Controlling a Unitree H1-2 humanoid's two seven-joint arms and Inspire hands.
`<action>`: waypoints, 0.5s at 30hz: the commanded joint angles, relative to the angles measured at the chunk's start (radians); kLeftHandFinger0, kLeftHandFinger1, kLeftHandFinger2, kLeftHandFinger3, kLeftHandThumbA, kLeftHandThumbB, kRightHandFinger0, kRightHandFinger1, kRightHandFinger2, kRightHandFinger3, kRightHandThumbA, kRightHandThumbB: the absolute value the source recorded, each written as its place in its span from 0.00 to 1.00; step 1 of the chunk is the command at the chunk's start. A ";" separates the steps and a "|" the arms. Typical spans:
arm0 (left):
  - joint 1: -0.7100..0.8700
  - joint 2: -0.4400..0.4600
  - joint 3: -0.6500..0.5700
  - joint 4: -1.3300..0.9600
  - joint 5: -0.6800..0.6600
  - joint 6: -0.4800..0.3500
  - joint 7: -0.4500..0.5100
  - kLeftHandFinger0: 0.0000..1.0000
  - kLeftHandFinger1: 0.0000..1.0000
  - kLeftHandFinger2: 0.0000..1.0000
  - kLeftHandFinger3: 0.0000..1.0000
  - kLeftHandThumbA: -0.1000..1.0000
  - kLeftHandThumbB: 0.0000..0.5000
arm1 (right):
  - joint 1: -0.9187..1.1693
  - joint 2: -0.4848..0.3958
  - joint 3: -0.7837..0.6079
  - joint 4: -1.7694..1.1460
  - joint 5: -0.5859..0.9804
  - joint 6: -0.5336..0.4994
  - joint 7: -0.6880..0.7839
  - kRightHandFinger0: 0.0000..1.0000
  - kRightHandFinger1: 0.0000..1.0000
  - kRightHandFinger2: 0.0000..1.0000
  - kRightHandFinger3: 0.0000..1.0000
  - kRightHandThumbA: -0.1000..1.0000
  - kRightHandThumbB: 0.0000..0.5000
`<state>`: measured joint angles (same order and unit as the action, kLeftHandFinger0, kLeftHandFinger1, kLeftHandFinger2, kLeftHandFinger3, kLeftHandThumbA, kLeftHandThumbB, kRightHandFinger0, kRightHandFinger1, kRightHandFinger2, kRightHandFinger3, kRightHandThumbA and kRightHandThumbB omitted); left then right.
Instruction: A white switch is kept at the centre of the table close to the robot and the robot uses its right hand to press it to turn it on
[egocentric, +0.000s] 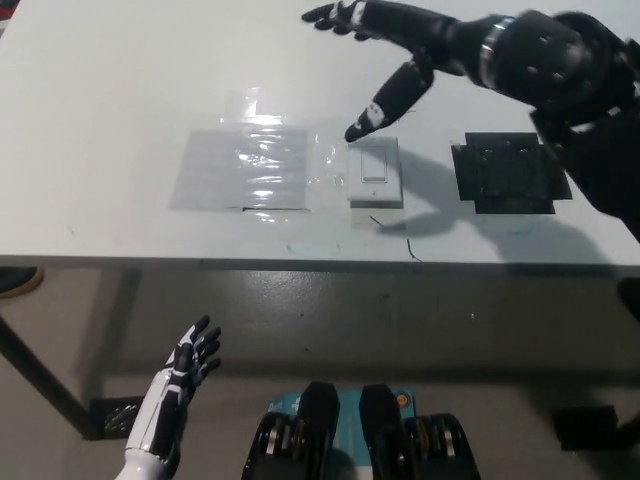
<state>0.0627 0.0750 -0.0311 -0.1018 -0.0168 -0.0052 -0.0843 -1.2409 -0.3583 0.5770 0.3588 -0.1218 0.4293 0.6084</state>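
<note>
White table (120, 90) shown from above. White switch (374, 172) located near front edge, centre, between clear taped sheet (245, 168) and black tape patch (508, 173). Right hand (385, 45) spread above switch, nothing grasped. Left hand (190, 362) rested below table edge, fingers apart.

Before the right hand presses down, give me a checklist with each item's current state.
1. Switch in view, near the table front edge: ok.
2. Right hand open, fingers spread: ok.
3. A fingertip over the rocker: not ok; it sits at the switch's upper left corner.
4. Contact with the switch: none yet; the hand is still well above it.
5. Path clear: ok; the clear tape patch lies to one side, the black tape patch to the other.
6. Left hand out of the way: ok; it rests open below the table edge.
</note>
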 joint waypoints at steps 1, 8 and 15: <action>-0.017 0.012 -0.008 -0.013 -0.008 -0.055 -0.022 1.00 1.00 1.00 1.00 1.00 0.19 | -0.094 0.013 0.037 0.046 -0.074 0.041 0.090 1.00 1.00 1.00 1.00 1.00 0.67; -0.018 0.013 -0.013 -0.011 0.005 -0.055 -0.016 1.00 1.00 1.00 1.00 1.00 0.22 | -0.103 0.057 0.040 0.118 -0.108 0.041 0.119 1.00 1.00 1.00 1.00 1.00 0.64; -0.017 0.016 -0.017 -0.020 0.009 -0.052 -0.017 1.00 1.00 1.00 1.00 1.00 0.22 | -0.108 0.071 0.088 0.160 -0.161 0.040 0.148 1.00 1.00 1.00 1.00 1.00 0.54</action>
<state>0.0563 0.0794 -0.0434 -0.1017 -0.0148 -0.0229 -0.0905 -1.2703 -0.2916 0.6594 0.5138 -0.2268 0.4584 0.7268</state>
